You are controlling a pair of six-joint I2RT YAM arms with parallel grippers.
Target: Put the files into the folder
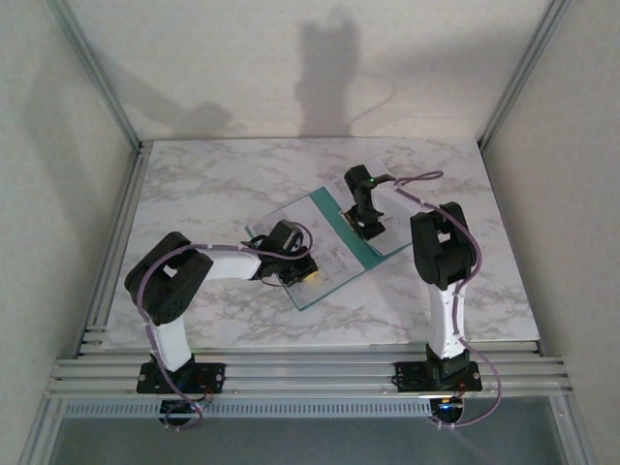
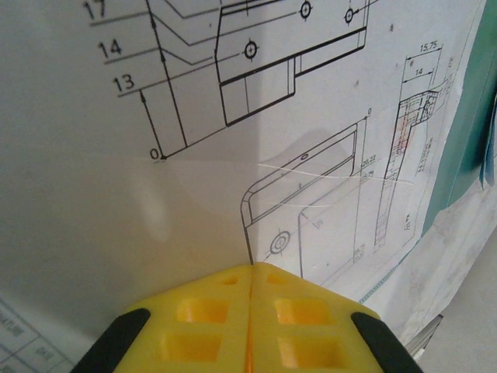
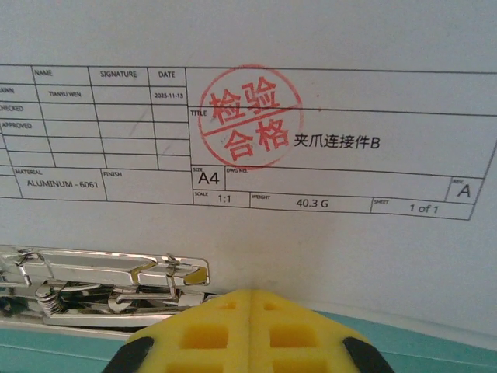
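Left pincer (image 2: 252, 272) and right pincer (image 3: 248, 295), both shut on nothing, tips down at the files (image 3: 311, 47) lying on the open folder (image 3: 435, 351), the right beside the folder's clip (image 3: 109, 284); probably squaring sheets, next sliding them under it.

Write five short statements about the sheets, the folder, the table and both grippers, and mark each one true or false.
1. The right gripper is shut. True.
2. The round stamp is blue. False: it is red.
3. A shiny metal clip lies next to a strip of the teal folder. True.
4. The left gripper stands wide open. False: it is shut, over a drawing sheet.
5. The table is plain wood. False: it has a grey-veined marble pattern.
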